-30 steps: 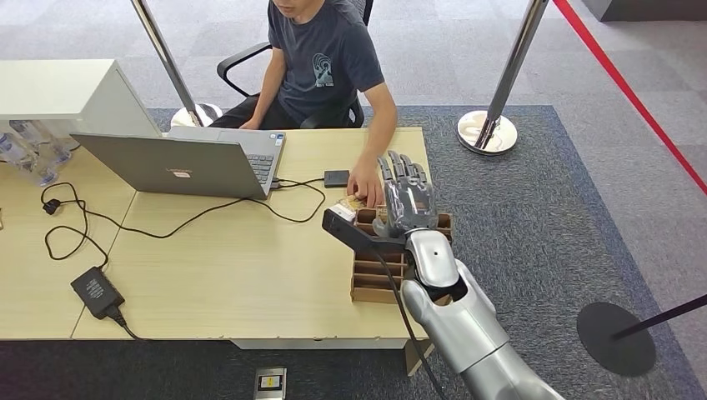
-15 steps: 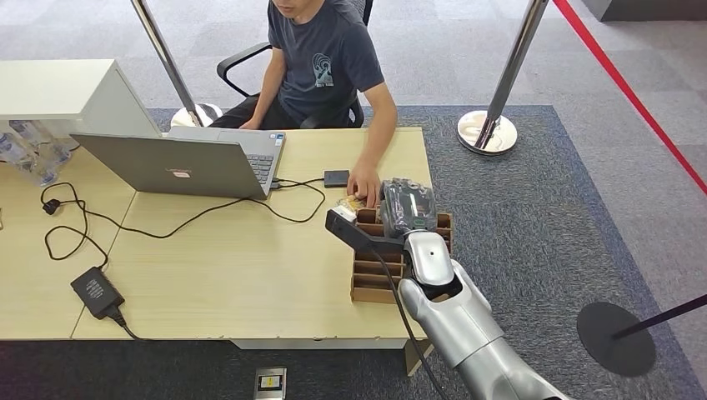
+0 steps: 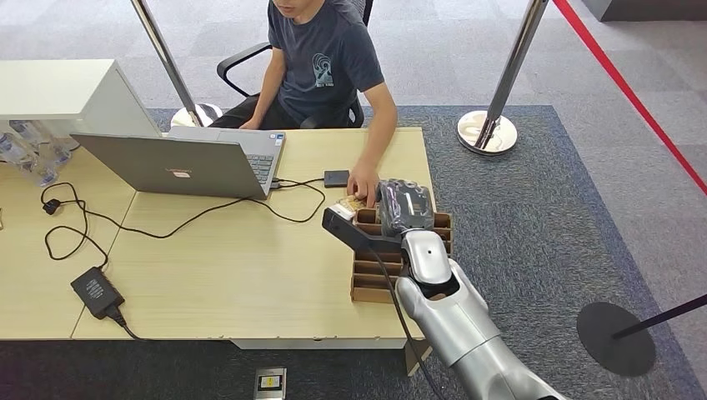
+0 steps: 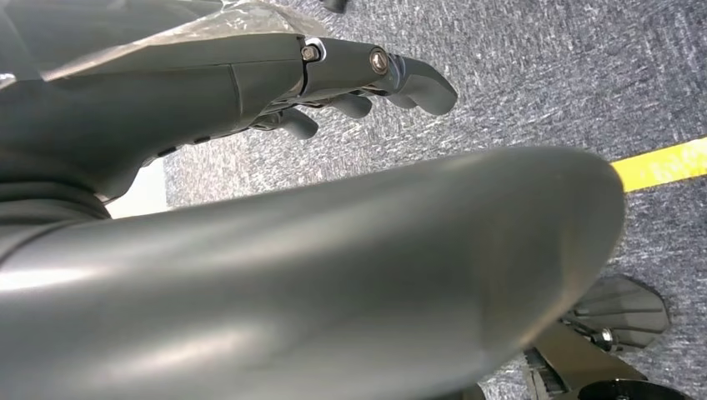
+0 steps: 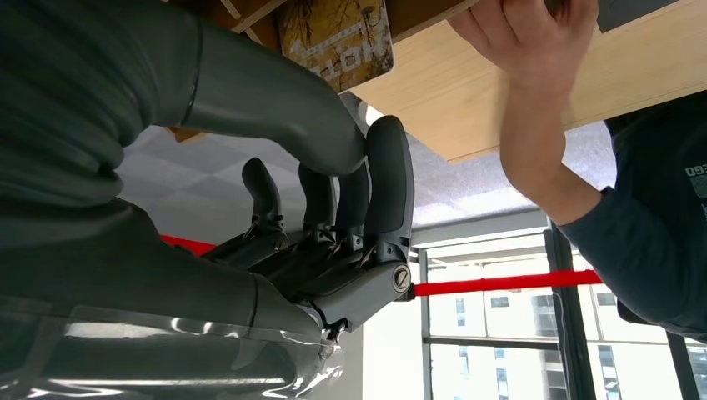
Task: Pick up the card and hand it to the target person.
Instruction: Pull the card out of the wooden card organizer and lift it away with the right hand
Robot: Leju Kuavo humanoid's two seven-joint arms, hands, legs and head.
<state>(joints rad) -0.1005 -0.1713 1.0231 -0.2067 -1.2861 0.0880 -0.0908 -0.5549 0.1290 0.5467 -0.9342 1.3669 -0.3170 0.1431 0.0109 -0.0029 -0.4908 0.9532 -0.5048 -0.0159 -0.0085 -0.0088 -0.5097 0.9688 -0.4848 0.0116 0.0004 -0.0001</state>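
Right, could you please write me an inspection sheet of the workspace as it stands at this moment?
Surface: light wooden desk, on grey carpet.
Job's things: card with a yellowish print near the brown divided organizer at the desk's right end; the seated person's hand rests on it.
Clutter: open laptop, small black box, power brick, plastic bottles.
Hands: right hand over the organizer, fingers curled down toward the card, grip not confirmed; left hand hangs over carpet, holding nothing.
Cables: black cable looping across the desk.
Surroundings: chrome stanchion, red barrier tape.
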